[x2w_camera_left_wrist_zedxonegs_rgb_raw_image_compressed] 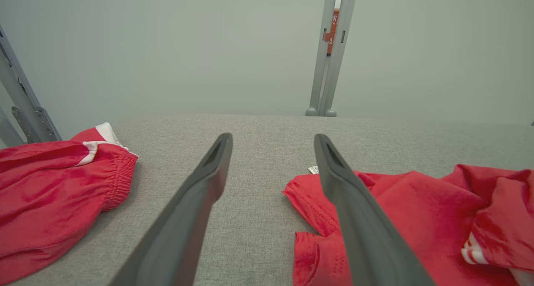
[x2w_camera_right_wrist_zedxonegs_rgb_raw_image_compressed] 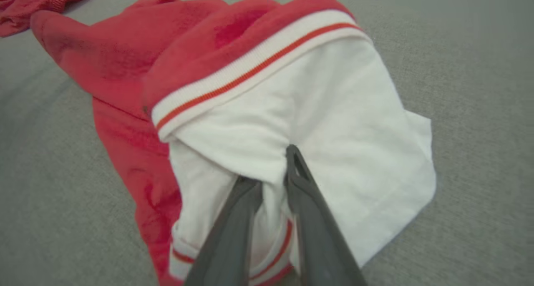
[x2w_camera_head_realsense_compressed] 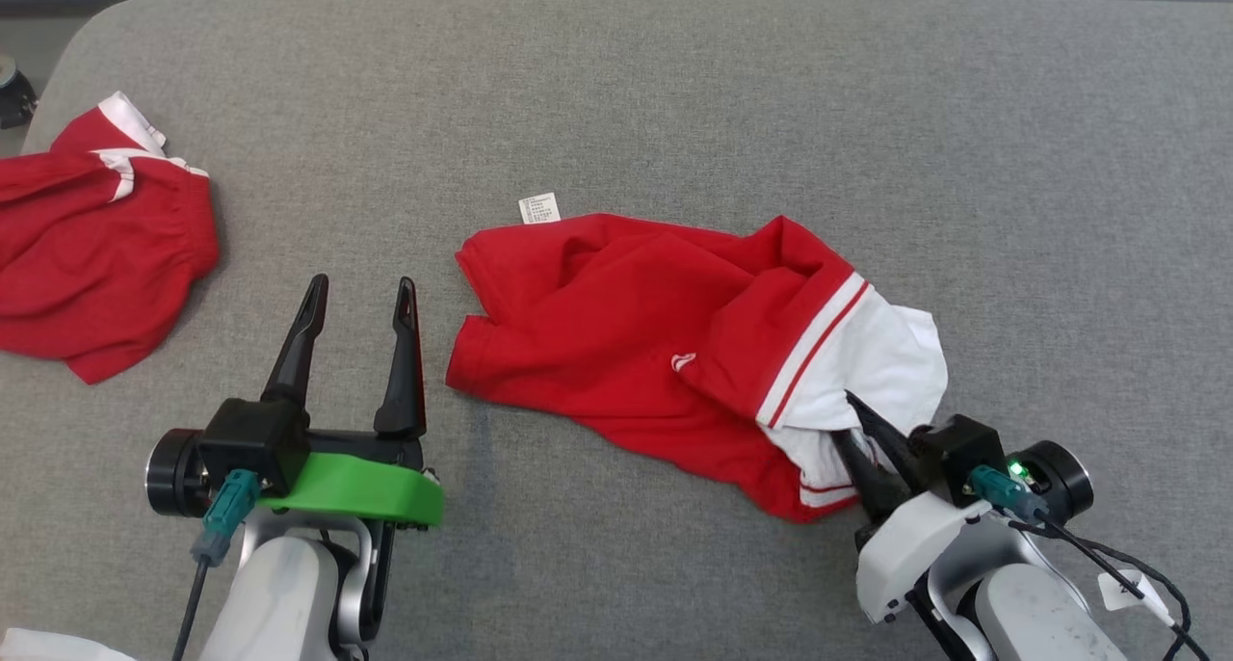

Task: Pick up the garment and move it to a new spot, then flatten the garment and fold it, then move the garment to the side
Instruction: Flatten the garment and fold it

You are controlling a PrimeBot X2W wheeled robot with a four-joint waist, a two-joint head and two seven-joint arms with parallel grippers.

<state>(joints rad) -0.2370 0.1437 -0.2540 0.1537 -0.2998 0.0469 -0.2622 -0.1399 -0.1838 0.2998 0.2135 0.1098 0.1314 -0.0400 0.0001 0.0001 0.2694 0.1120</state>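
Right gripper (x2w_camera_head_realsense_compressed: 846, 415) pinched together on the white edge of the garment (x2w_camera_head_realsense_compressed: 616, 324), garment crumpled mid grey tabletop (x2w_camera_head_realsense_compressed: 674, 92), left gripper (x2w_camera_head_realsense_compressed: 363, 282) spread apart near its left end, red shorts (x2w_camera_head_realsense_compressed: 96, 256) far left.

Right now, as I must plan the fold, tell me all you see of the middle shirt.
The shirt is soft red knit, crumpled, lying on grey cloth. Its right end is white, past a white band with a red stripe. A small white logo marks the front; a white label sticks out at the far edge. The right gripper pinches the white near edge.
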